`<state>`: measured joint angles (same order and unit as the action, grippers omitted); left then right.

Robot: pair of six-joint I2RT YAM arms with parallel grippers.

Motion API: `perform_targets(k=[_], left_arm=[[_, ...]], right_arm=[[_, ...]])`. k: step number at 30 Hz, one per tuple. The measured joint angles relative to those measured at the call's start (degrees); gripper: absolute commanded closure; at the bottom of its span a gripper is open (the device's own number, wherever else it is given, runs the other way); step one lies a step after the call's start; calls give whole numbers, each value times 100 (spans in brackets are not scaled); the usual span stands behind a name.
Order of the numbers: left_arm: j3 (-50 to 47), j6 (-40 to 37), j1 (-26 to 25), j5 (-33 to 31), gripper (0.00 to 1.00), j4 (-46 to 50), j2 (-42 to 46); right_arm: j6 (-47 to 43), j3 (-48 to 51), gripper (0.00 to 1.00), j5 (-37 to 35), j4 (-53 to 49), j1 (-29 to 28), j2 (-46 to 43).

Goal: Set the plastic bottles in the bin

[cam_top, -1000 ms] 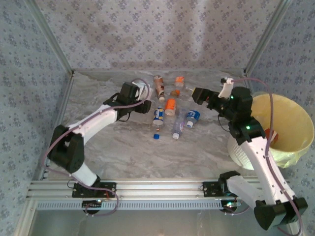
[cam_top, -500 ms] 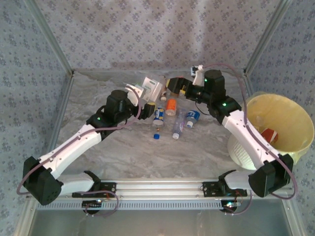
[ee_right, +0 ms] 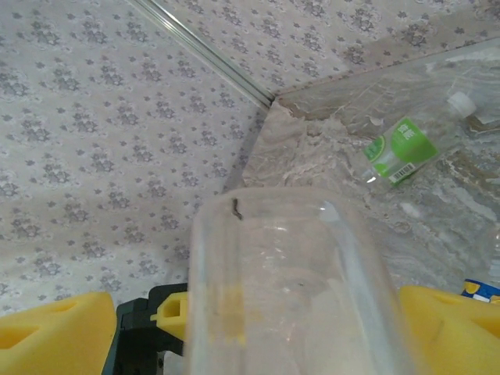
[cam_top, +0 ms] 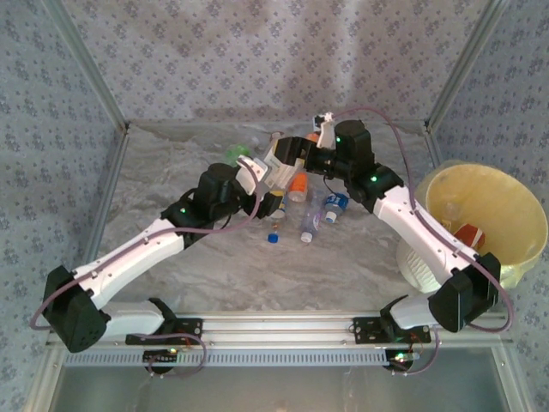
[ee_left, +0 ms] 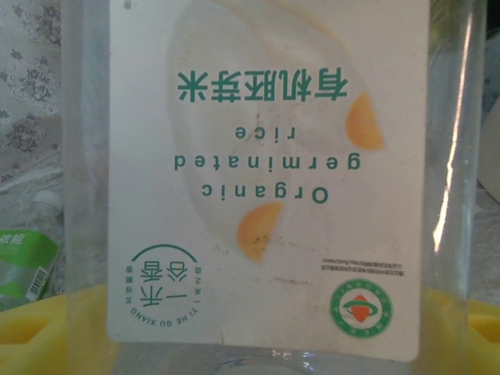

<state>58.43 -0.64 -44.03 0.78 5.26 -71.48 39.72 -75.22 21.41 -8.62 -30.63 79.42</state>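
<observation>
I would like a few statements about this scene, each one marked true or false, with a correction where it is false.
1. The left hand holds the clear plastic bottle with the white rice label. True.
2. The large round white bin with the pale yellow bag is empty. False: a red-and-white item lies inside.
3. A clear bottle with a green label lies on the marbled table. True.
4. The bin stands on the robot's left. False: it stands on the robot's right.
</observation>
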Motion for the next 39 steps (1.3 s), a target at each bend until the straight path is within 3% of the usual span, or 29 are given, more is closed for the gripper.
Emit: perform_targets(k=[5, 15, 19, 24, 35, 39], left_arm=[[138, -37, -59, -68, 30, -2, -105], [177, 48, -103, -61, 25, 9, -127], [262, 57, -105, -4, 20, 11, -225], [323, 63, -133, 81, 2, -42, -260], [42, 313, -245, 455, 2, -627, -55], [-293, 448, -72, -107, 2, -789, 313]], right_arm=[[-46, -15, 22, -109, -149, -24, 72], [-264, -46, 50, -111, -369, -15, 92], [-297, -46, 53, -214, -415, 2, 31], [-415, -7, 56, -404, -527, 0, -168], [-909, -101, 58, -1279, -1373, 225, -1014], [-1379, -236, 59, -1980, -2037, 531, -1589]])
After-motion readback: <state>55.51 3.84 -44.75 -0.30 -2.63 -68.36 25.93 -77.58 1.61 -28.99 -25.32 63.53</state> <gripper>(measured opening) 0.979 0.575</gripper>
